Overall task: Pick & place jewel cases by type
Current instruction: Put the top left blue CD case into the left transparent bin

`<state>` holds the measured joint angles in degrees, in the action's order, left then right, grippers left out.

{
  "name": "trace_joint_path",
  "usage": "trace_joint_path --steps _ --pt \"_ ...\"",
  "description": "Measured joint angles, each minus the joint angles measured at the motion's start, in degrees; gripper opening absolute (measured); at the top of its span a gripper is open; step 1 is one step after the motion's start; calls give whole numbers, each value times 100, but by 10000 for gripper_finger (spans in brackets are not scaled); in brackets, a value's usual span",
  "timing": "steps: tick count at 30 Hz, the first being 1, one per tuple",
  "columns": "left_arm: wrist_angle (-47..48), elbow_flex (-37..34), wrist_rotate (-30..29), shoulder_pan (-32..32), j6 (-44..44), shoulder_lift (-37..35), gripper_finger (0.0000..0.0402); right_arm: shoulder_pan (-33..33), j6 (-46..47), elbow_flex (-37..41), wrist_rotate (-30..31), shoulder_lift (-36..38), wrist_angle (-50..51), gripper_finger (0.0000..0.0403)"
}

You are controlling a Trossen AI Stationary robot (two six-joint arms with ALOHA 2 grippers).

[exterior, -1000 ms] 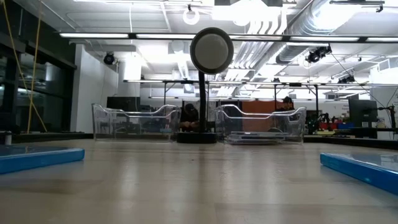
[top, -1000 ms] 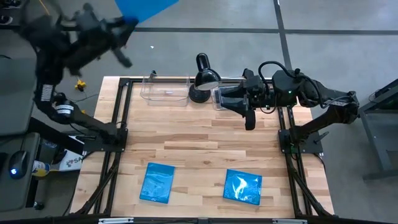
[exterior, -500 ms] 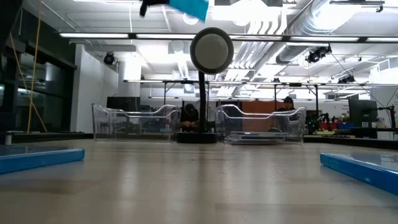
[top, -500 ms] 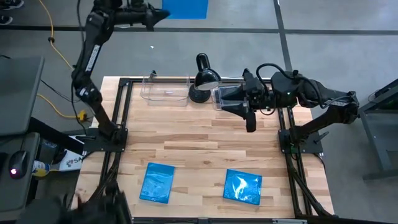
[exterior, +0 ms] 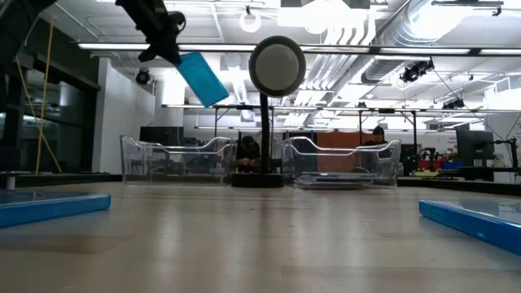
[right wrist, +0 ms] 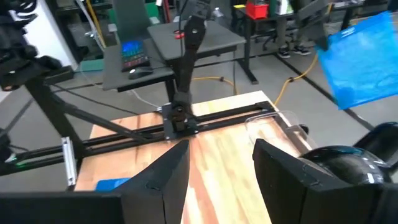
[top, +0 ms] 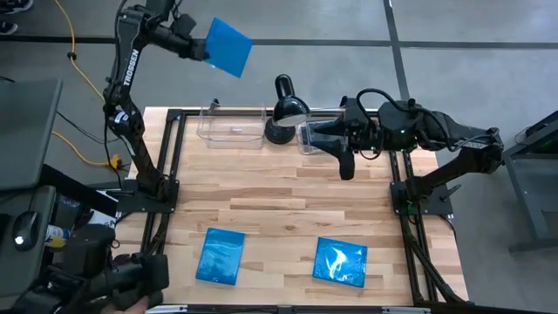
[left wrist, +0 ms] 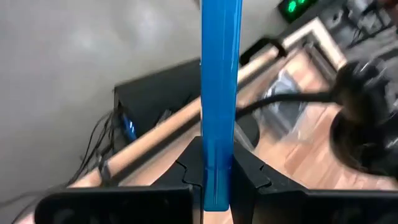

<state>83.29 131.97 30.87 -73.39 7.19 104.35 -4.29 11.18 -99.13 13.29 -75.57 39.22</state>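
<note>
My left gripper (top: 205, 51) is raised high over the table's far left corner, shut on a bright blue jewel case (top: 229, 46). In the low view this case (exterior: 202, 79) hangs tilted above the left clear bin (exterior: 175, 159). Two more blue cases (top: 220, 255) (top: 340, 262) lie flat near the table's near edge. My right gripper (top: 330, 145) is open and holds nothing, hovering by the right clear bin (top: 314, 135); its wrist view shows the fingers apart (right wrist: 217, 180). I cannot make out any black cases. My left gripper pinches the blue case between its two fingers (left wrist: 249, 177) at one edge (left wrist: 219, 168). In the wrist view the case stands edge-on between them and reaches away from the gripper. It is lifted clear of everything and tilted, with its free end toward the table's right (top: 240, 54).
A black desk lamp (top: 283, 109) stands between the two bins at the far edge, its round head (exterior: 277, 65) close to the raised case. The middle of the wooden table (top: 279, 205) is bare. Floor, stands and cables surround the black table frame.
My left arm has swung round from beyond the table's far left corner, carrying the blue case. The case was at the top of both views and has come down and tipped, now tilted above the left bin. My right arm has stayed by the right bin.
</note>
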Motion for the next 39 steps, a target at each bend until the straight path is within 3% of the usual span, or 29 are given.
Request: trace_joint_path --steps 10,15,18,27,39 --pt "671 -30 -50 -296 661 -13 27 0 58 0 118 -26 -1 161" --pt "661 -468 74 -273 648 -63 27 -29 144 0 106 -105 -2 161" --pt "682 -964 311 -264 655 -219 27 -98 144 0 129 -138 0 161" --pt "213 -3155 79 -223 584 -1340 27 -220 148 2 132 -168 123 161" --pt "-2150 -6180 -12 391 -1731 -3185 27 -225 77 2 4 -168 225 161"
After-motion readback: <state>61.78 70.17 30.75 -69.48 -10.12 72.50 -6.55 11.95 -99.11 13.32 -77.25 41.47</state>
